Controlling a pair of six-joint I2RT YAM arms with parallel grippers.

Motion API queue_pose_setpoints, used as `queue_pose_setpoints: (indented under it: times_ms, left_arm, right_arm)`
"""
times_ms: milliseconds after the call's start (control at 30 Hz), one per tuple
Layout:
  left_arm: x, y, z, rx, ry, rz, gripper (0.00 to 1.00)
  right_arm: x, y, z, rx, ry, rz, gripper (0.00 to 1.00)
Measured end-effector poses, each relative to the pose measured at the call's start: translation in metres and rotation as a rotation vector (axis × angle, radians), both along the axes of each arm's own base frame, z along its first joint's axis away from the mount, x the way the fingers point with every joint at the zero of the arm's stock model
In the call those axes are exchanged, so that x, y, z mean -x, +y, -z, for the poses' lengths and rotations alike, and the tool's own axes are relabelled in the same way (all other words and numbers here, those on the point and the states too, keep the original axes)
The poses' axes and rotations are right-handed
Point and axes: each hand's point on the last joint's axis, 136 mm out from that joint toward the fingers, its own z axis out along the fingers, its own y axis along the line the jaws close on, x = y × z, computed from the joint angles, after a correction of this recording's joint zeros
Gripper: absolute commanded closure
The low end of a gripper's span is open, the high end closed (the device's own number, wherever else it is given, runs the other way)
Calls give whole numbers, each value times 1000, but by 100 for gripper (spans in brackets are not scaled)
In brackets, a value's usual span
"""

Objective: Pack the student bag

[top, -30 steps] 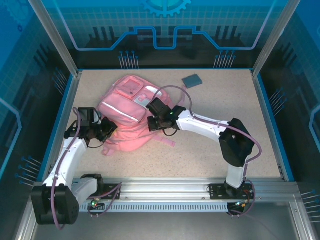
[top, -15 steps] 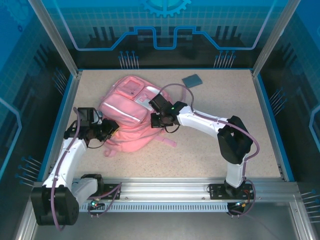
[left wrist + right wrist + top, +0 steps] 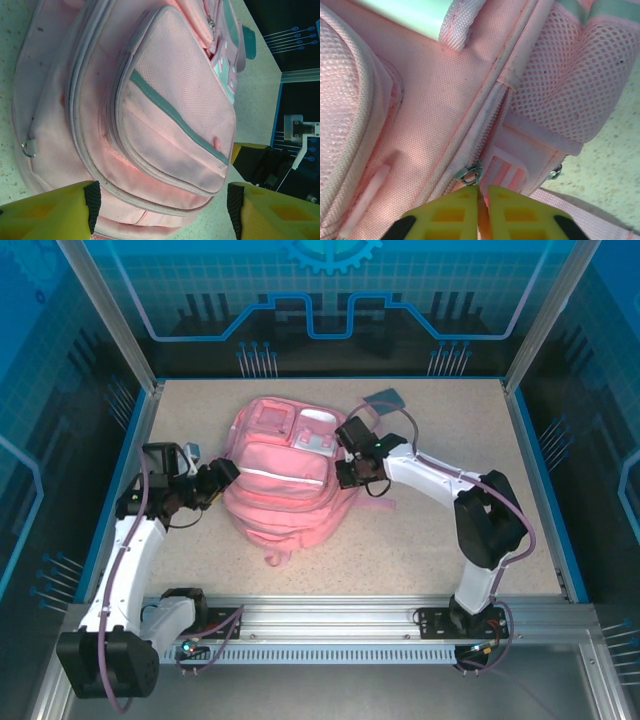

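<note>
Centrally on the speckled table, a pink backpack lies flat with its front pockets facing up. At its left side the left gripper is spread wide, and the wrist view shows the bag's edge between its yellow fingers. At the bag's right side the right gripper is almost closed, its tips pinching a pink zip tab just below a metal slider. A dark blue book lies near the far edge, right of the bag.
</note>
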Motion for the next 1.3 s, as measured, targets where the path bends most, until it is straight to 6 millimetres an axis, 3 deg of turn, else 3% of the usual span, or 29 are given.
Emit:
queue_pose_setpoints:
  times_ms: [167,267,333,400,500,767,867,1000,1300]
  left_arm:
    - [-9,-16,-10,-37,-25,76,29]
    - [-17,-32,-11,-74,-24,133,29]
    - [-23,-40,-10,-99,-23,162,29]
    - [-31,-49,-7,-117,-12,188,30]
    - [-45,-64,1,-141,12,231,33]
    - [-89,-97,20,-244,44,318,46]
    - [-109,-95,31,-315,57,292,52]
    - [-125,-83,51,-401,101,236,52]
    - [-128,-69,81,-469,196,182,48]
  right_arm:
    - [-16,-20,-13,-27,-31,59,47]
    - [-22,-19,-39,-113,-84,54,31]
    - [-21,-12,-58,-187,-114,33,26]
    - [-21,-3,-75,-263,-134,4,24]
    - [-21,11,-81,-344,-125,-35,21]
    - [-22,40,-43,-423,26,-92,21]
    - [-22,47,-32,-434,63,-106,21]
    - [-24,57,-31,-448,74,-136,20]
    - [-15,70,-26,-454,105,-212,14]
